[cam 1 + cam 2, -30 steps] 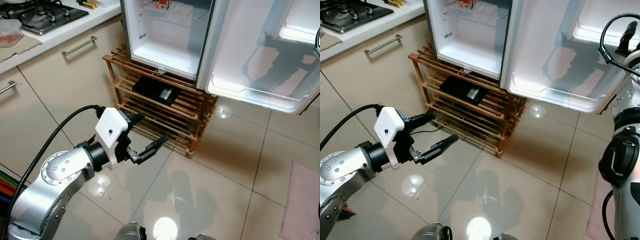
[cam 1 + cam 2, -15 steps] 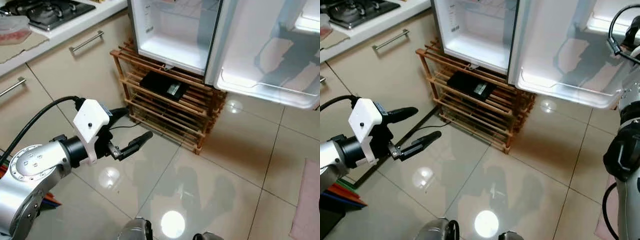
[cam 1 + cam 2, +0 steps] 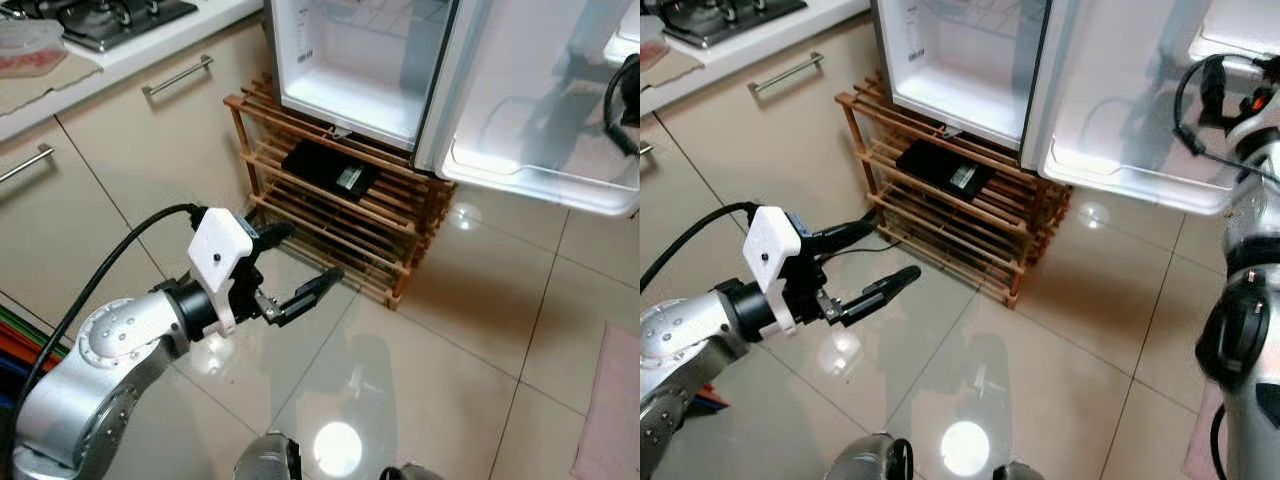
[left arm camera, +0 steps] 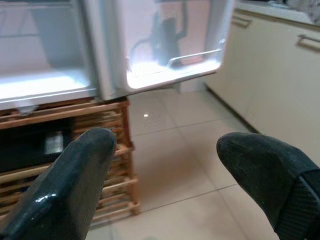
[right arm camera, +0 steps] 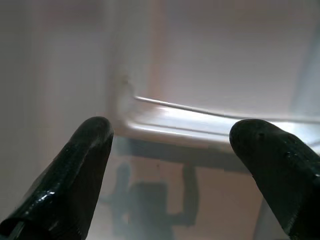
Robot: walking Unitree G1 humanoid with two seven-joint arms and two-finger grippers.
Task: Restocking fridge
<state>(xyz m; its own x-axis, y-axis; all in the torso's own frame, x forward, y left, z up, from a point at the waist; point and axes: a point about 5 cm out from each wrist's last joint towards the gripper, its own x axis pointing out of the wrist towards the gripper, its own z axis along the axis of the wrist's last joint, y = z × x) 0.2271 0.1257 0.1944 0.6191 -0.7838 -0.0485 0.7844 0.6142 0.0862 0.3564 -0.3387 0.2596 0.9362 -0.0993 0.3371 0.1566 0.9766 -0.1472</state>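
Note:
The fridge (image 3: 345, 70) stands open on a low wooden rack (image 3: 345, 225); its lit white lower compartment is bare. Its door (image 3: 530, 110) swings out to the right, with an empty door shelf (image 3: 530, 180) at the bottom. My left gripper (image 3: 315, 250) hovers open and empty above the floor tiles, in front of the rack. In the left wrist view the black fingers (image 4: 75, 185) stand wide apart, facing rack and door shelf (image 4: 175, 65). My right arm (image 3: 1250, 200) reaches up beside the door; the right gripper (image 5: 172, 132) is open, close to the door shelf rail (image 5: 200, 117).
A black flat box (image 3: 330, 170) lies on the rack's second tier down. Cream cabinets with bar handles (image 3: 180, 75) and a counter with a gas hob (image 3: 110, 15) run along the left. A pink mat (image 3: 610, 400) lies at the right. Glossy floor tiles (image 3: 450, 370) spread before me.
The whole view has shifted with my head. My left gripper stays open and has hardly moved. My right wrist and its cable now show in front of the door shelf.

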